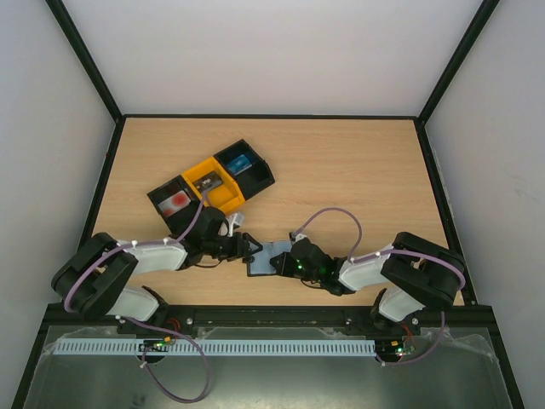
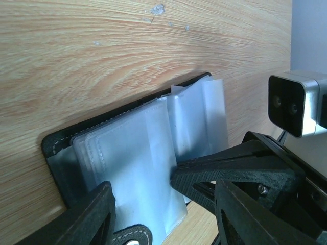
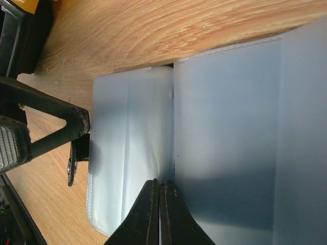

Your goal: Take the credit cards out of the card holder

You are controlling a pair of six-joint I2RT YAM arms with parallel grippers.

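Pale wood tabletop point(image 1: 358, 179) carries everything. The left arm point(image 1: 145, 256) and right arm point(image 1: 383, 268) reach in from the near corners and meet close to the near edge, a little left of its middle. A row of bins point(image 1: 228, 198), black, yellow and black, sits slantwise toward the left edge, about halfway to the far edge.

The card holder point(image 1: 262, 260) lies open and flat between the two grippers, just in from the near edge, its clear sleeve leaves point(image 2: 143, 148) fanned over the black cover.

The left gripper point(image 1: 247, 247) has its fingers apart, one on each side of the holder's end. The right gripper point(image 3: 159, 186) has its fingers pressed together, tips at the fold between two leaves; whether a leaf is pinched I cannot tell.

A red card point(image 1: 177, 202), a dark card point(image 1: 209, 182) and a blue card point(image 1: 241, 163) each lie in a separate bin.
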